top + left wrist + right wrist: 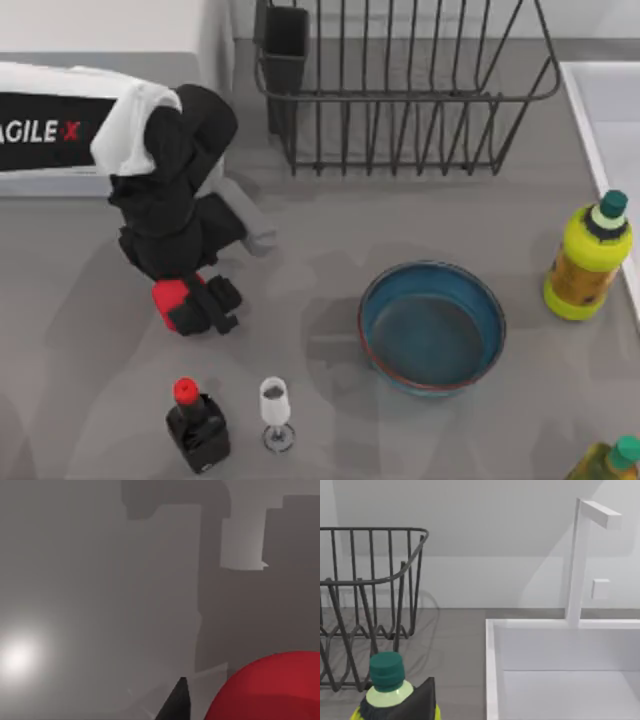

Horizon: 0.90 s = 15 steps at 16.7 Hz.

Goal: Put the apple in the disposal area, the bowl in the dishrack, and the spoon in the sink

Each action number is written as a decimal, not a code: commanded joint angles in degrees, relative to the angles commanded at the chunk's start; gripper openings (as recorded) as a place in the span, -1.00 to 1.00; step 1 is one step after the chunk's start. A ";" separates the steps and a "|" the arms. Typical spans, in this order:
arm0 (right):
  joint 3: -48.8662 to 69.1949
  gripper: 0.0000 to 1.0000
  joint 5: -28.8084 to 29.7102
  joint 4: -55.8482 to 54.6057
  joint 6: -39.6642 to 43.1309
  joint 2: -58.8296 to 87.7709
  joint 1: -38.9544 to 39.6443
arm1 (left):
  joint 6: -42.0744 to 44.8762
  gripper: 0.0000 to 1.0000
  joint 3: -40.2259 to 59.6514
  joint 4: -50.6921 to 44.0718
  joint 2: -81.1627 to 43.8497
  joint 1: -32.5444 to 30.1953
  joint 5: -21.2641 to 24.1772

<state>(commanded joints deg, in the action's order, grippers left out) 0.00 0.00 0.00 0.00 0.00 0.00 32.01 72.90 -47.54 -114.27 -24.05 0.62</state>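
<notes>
Left AgileX arm reached in from 9 o'clock of the grey tabletop (330, 220); left gripper (190, 305) sat left of centre, down at the small bright-red rounded apple (166, 296). Black fingers (212, 305) lay against the apple's right side; whether the jaws were clamped on it or just apart around it, cannot tell. Left wrist view had the apple (270, 690) filling a corner beside one dark fingertip (175, 702), grey table (75, 580) beyond.

Wide deep-blue round bowl with reddish-brown rim (432, 327) sat upright on the table at about 4 o'clock from centre, well apart from the gripper. Large dark wire dishrack (400, 90) stood at 12 o'clock, black rectangular cup at its left corner. White basin sink (610, 130) at 2 o'clock edge; right wrist view showed the sink (492, 670) with a white faucet (580, 560), and the rack (370, 605).

Yellow bottle with green cap (588, 258) at 3 o'clock, just beside the sink rim. Black bottle with red cap (195, 425) and a clear wine glass (275, 410) at 7 o'clock.
</notes>
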 joint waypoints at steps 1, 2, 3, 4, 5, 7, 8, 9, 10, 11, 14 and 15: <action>0.00 1.00 0.00 0.00 0.00 0.00 0.00 | -0.06 -1.00 1.40 -1.99 0.62 0.02 -0.01; 0.00 1.00 0.00 0.00 0.00 0.00 0.00 | -0.14 -1.00 3.00 -4.59 1.41 0.07 -0.01; 0.00 1.00 0.00 0.00 0.00 0.00 0.00 | -0.24 -1.00 4.69 -7.66 2.30 0.11 -0.01; 0.00 1.00 0.00 0.00 0.00 0.00 0.00 | -0.31 -1.00 6.45 -10.79 3.20 0.13 -0.02; 0.00 1.00 0.00 0.00 0.00 0.00 0.00 | -0.33 -1.00 8.16 -13.61 4.09 0.10 -0.02; 0.00 1.00 0.00 0.00 0.00 0.00 0.00 | -0.32 -1.00 10.90 -17.49 5.78 0.00 -0.03; 0.00 1.00 0.00 0.00 0.00 0.00 0.00 | -0.31 -1.00 11.69 -18.50 6.41 -0.06 -0.03; 0.00 1.00 0.00 0.00 0.00 0.00 0.00 | -0.30 -1.00 11.99 -18.91 6.73 -0.08 -0.02; 0.00 1.00 0.00 0.00 0.00 0.00 0.00 | -0.30 -1.00 11.99 -18.91 6.73 -0.08 -0.02; 0.00 1.00 0.00 0.00 0.00 0.00 0.00 | -0.30 -1.00 11.99 -18.91 6.73 -0.08 -0.02; 0.00 1.00 0.00 0.00 0.00 0.00 0.00 | 0.31 -1.00 11.81 -18.87 6.73 0.16 -0.02; 0.00 1.00 0.00 0.00 0.00 0.00 0.00 | 1.36 -1.00 11.74 -19.13 7.15 0.43 0.04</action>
<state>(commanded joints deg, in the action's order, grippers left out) 0.00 0.00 0.00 0.00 0.00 0.00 33.36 84.64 -66.67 -107.12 -23.62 0.66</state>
